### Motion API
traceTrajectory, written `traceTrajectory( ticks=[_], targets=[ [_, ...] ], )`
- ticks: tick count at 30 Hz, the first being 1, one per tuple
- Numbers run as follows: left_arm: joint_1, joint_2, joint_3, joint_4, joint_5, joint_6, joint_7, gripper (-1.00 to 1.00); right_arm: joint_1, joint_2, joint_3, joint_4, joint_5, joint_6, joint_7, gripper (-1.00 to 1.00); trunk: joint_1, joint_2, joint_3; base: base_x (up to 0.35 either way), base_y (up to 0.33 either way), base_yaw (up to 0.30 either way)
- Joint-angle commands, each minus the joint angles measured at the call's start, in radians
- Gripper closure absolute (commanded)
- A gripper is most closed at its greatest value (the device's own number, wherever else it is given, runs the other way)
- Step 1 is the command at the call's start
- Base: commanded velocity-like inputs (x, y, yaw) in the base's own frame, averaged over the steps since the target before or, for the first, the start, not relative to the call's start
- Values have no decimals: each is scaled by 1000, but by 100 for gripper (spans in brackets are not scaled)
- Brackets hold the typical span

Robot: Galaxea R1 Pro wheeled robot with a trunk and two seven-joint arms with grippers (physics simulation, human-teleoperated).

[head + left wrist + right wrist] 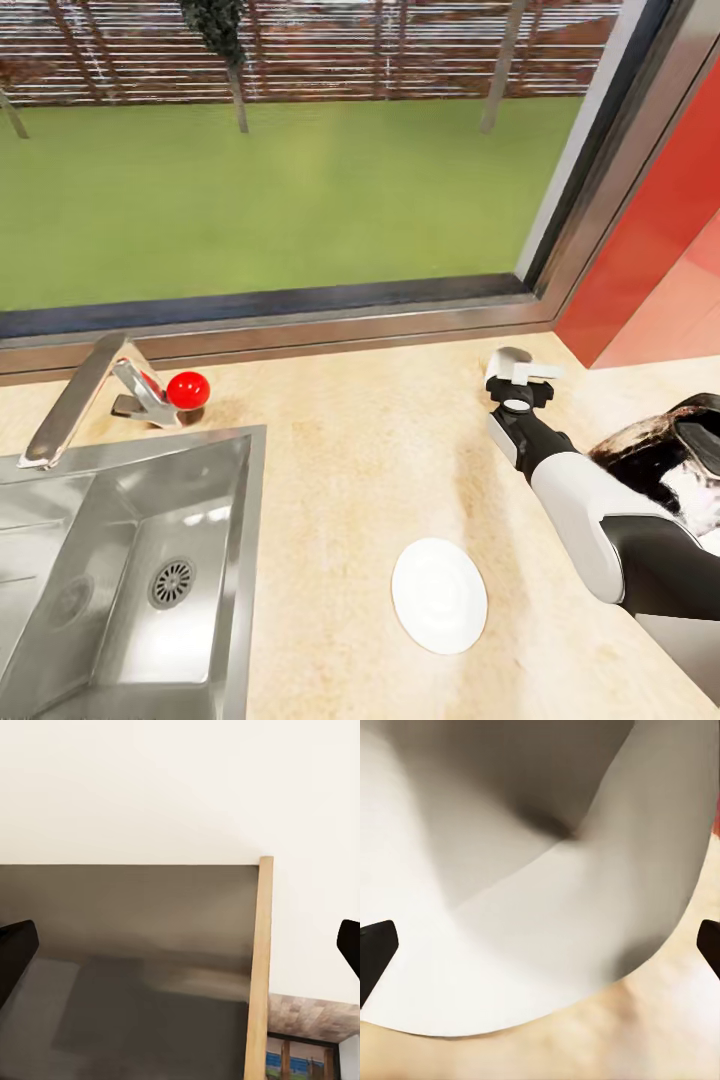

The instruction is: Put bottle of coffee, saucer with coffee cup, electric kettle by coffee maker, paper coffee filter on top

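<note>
The white saucer lies flat on the pale countertop, to the right of the sink. Farther back, near the window corner, a small white paper coffee filter sits at the tip of my right gripper. The right wrist view looks into the filter from very close; my right gripper is open, its dark fingertips spread wide on either side. A dark, glassy pot, apparently the electric kettle, shows at the right edge behind my forearm. My left gripper is open over a dark grey surface.
A steel sink with a faucet and red knob fills the left. A window sill runs along the back, and a red wall panel closes the right corner. A wooden edge crosses the left wrist view.
</note>
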Motion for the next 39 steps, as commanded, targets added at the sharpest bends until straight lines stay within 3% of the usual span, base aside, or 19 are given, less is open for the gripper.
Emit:
traceTrajectory(
  ticks=[1,22,32,37,39],
  targets=[
    [-1,0,0,2,3,-6,1,-100,0,0,1,3,-8,-1,-3,-100,1,-1,-3,0,0,0],
    [-1,0,0,2,3,-6,1,-100,0,-2,0,1,-8,-3,-3,-100,1,-1,-14,0,0,0],
    [-1,0,0,2,3,-6,1,-100,0,-33,-7,0,-12,-15,-4,-100,1,-1,-14,0,0,0],
    [-1,0,0,2,3,-6,1,-100,0,-34,-129,0,-11,-44,-3,-100,1,-1,-14,0,0,0],
    [-1,0,0,2,3,-6,1,-100,0,-34,-144,0,-11,-45,-3,-100,1,-1,-14,0,0,0]
  ],
)
